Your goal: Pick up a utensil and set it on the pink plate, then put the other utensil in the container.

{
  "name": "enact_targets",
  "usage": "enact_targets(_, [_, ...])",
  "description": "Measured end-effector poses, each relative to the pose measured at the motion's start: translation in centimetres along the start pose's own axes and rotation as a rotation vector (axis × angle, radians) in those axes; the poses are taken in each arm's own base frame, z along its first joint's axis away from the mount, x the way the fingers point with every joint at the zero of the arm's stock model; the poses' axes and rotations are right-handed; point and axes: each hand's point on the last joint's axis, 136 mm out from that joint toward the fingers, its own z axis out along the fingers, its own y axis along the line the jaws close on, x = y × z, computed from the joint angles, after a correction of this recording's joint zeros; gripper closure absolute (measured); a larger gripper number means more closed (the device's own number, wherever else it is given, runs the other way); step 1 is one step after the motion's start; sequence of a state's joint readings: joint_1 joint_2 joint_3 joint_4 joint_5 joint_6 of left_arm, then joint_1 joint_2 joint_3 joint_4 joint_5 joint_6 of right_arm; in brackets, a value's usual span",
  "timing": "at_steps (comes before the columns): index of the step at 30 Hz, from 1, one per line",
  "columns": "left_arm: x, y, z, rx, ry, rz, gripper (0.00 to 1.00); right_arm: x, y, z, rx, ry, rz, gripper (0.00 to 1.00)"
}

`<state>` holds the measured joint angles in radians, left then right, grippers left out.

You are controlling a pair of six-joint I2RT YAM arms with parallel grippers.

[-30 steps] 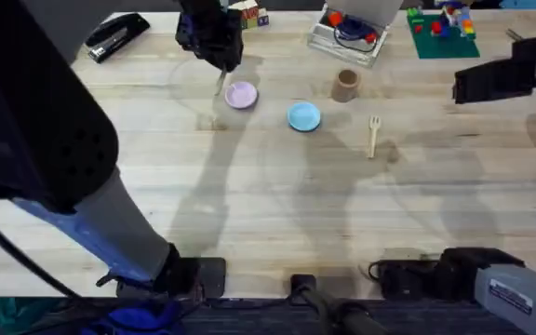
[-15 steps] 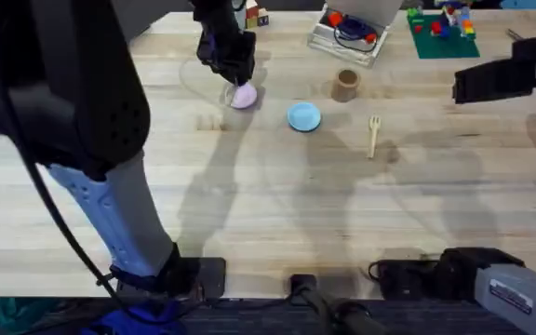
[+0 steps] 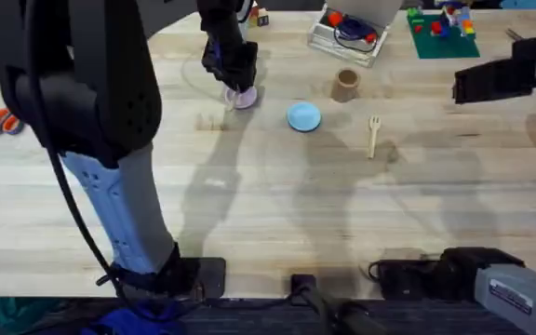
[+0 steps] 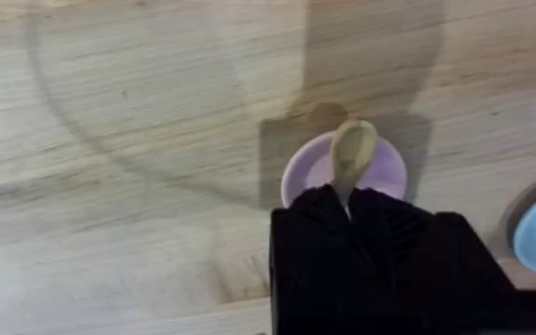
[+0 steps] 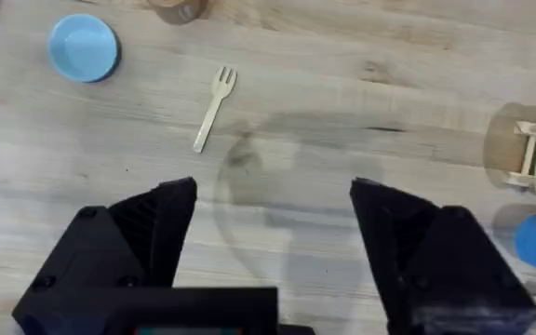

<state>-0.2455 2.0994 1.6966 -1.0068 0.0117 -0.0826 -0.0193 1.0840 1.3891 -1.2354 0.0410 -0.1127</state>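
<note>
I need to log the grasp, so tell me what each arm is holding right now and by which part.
The left gripper holds the wooden spoon by its handle, bowl over the pink plate. The right gripper is open, holding nothing.

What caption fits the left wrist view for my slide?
Left fingers holding the wooden spoon over the pink plate.

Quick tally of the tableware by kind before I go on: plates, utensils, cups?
Plates: 2, pink plate and blue plate
Utensils: 2, spoon in the left claw, fork on the table
Cups: 1, brown cup
Total: 5
</note>
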Motion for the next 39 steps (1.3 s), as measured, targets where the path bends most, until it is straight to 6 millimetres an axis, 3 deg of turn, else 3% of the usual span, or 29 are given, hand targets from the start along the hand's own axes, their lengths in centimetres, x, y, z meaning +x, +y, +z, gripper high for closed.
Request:
enact_targets(11, [-0.1,-0.3,0.0,0.019,-0.004,0.000,0.610,0.0,0.0,0.0,0.000,0.000,0.000,0.007])
enact_targets(20, [-0.1,-0.4,0.0,0.020,-0.004,-0.003,0.035,0.0,0.0,0.0,0.000,0.000,0.000,0.006])
enact_targets(31, [0.4,-0.6,-0.8,0.030,0.005,0.005,0.006,0.0,0.0,0.0,0.000,0.000,0.000,0.006])
enact_targets(39, [2.4,-1.6,-8.5,0.047,-0.049,0.097,0.006,0.0,0.0,0.0,0.000,0.000,0.000,0.006])
